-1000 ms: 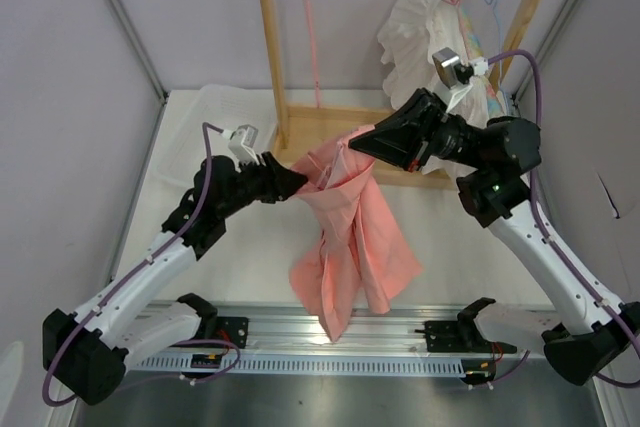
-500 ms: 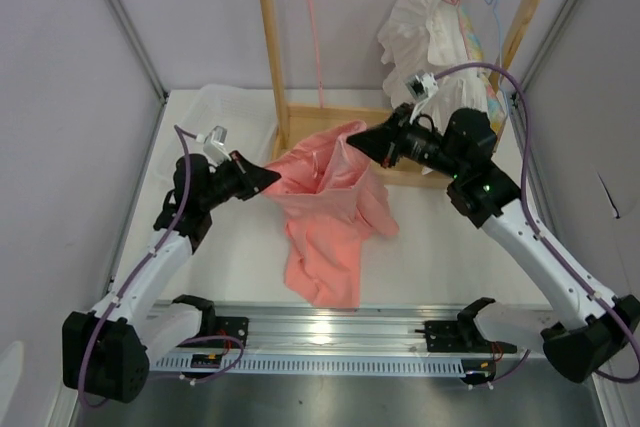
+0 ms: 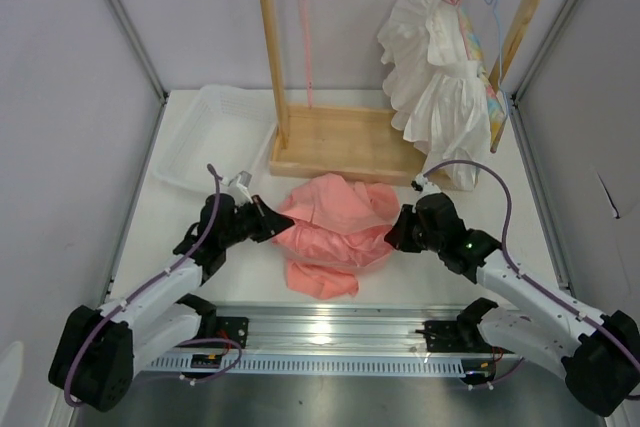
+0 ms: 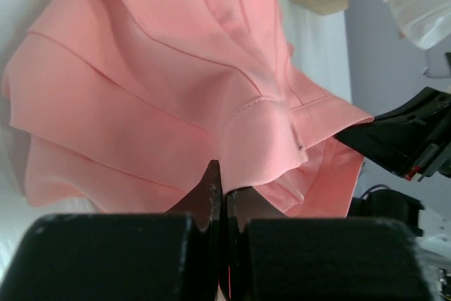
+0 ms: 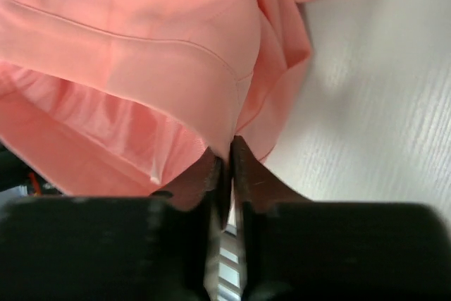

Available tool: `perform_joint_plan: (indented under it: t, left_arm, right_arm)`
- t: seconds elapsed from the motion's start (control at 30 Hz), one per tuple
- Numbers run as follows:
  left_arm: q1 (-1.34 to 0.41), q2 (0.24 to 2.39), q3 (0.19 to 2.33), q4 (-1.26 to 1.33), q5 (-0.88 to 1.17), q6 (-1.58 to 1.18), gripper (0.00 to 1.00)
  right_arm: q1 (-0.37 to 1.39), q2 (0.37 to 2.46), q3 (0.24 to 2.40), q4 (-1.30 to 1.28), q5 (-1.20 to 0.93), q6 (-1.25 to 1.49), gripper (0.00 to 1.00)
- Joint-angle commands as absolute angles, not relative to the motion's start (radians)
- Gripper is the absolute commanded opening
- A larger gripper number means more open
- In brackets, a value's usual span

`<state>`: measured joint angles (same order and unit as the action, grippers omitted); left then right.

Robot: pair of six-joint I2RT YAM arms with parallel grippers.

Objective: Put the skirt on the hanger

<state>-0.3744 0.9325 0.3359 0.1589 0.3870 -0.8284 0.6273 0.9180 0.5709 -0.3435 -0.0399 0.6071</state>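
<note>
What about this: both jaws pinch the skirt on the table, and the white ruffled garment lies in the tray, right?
No. The top view shows the white ruffled garment hanging on the wooden rack, not in the tray. Both jaws do pinch the skirt on the table.

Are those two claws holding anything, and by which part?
Both pinch the skirt: the left gripper a fold on its left side, the right gripper a hemmed edge on its right side.
</note>
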Motion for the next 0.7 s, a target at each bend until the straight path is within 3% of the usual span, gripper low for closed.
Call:
perform_joint_plan:
  t: [0.0,0.1,0.2,0.37,0.67]
  left_arm:
    - [-0.435,0.966,0.37,0.092,0.232,-0.775,0.0]
    - [-0.505,0.985,0.373,0.052,0.135,-0.759,0.0]
    - [-0.551,0.989,0.38,0.026,0.074,-0.755,0.05]
    - [-0.609,0.954,0.413,-0.06,-0.029,-0.732,0.28]
    - [-0.667,0.911,0.472,-0.129,-0.058,-0.667,0.4]
  right_arm:
    - [0.678,0.945,0.571,-0.377,0.08,0.661,0.34]
    - [0.739,0.943,0.58,-0.417,0.144,0.681,0.66]
    - [0.81,0.951,0.658,-0.484,0.234,0.704,0.71]
    - [0.909,0.991,0.744,-0.65,0.331,0.797,0.74]
    - [1.098,1.005,0.621,-0.563,0.328,1.026,0.71]
